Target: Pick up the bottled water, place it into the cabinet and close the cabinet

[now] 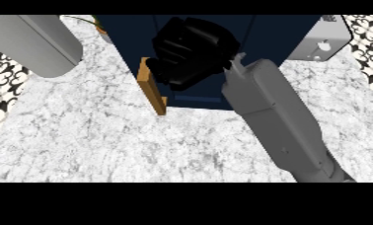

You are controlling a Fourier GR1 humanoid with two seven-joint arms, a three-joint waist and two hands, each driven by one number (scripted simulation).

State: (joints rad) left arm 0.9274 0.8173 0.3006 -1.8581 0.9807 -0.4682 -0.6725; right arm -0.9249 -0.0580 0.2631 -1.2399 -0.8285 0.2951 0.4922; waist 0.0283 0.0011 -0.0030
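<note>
We record the right hand (191, 54) raised in front of the dark blue cabinet (280, 34) at the back of the marble counter (109, 140), its grey forearm (280, 120) entering from the lower right. The hand shows as a bunched black mass, and we cannot tell whether it is open, closed or holding anything. We cannot locate the bottle, which may be hidden behind the hand. A wooden strip (152, 87) stands at the cabinet's lower left, just beside the hand. A grey, rounded object shows at the upper left. A pale box (320, 46) adjoins the cabinet's right side.
</note>
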